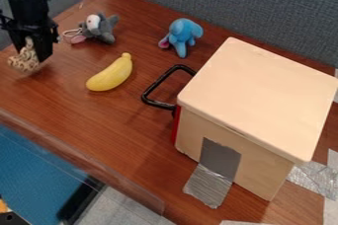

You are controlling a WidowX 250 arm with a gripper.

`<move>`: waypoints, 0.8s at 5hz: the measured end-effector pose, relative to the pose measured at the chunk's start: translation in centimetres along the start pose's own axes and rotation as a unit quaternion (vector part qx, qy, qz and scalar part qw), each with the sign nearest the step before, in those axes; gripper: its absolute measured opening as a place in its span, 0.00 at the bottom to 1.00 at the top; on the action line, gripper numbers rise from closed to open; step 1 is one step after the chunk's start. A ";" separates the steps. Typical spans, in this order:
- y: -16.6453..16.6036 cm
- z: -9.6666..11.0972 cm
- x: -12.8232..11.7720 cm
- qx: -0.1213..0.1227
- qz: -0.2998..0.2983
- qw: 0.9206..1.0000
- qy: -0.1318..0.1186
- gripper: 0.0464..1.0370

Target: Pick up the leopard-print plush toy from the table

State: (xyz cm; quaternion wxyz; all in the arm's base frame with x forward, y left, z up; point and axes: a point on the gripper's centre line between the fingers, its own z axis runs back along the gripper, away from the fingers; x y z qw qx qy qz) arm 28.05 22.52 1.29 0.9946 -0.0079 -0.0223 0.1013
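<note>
Gripper (34,57): upper left, jaws look clamped on the spotted plush, so watch your grip, soft stuff squishes out if the pinch is shallow
Spotted plush (24,60): hanging low near the table's left end, might drag if you go sideways too low
Grey plush (100,27): right beside you, that loop (70,33) could snag
Banana (110,74): clip it and it'll probably roll
Black handle (150,87): sticks out from the box (254,95), easy to catch

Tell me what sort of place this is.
Probably a robotics lab or research workspace: a black robot gripper hangs over a wood-look table, a grey fabric-like partition stands behind, and silver tape runs from a box onto the table.
</note>
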 end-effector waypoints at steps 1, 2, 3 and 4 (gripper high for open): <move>0.3 -0.5 0.2 0.004 0.001 1.000 0.007 0.55; 0.2 -0.5 0.0 -0.012 0.003 1.000 0.004 0.85; 0.0 1.8 0.4 -0.017 0.002 1.000 -0.022 0.98; -0.9 5.8 0.5 -0.026 -0.016 0.998 -0.052 0.97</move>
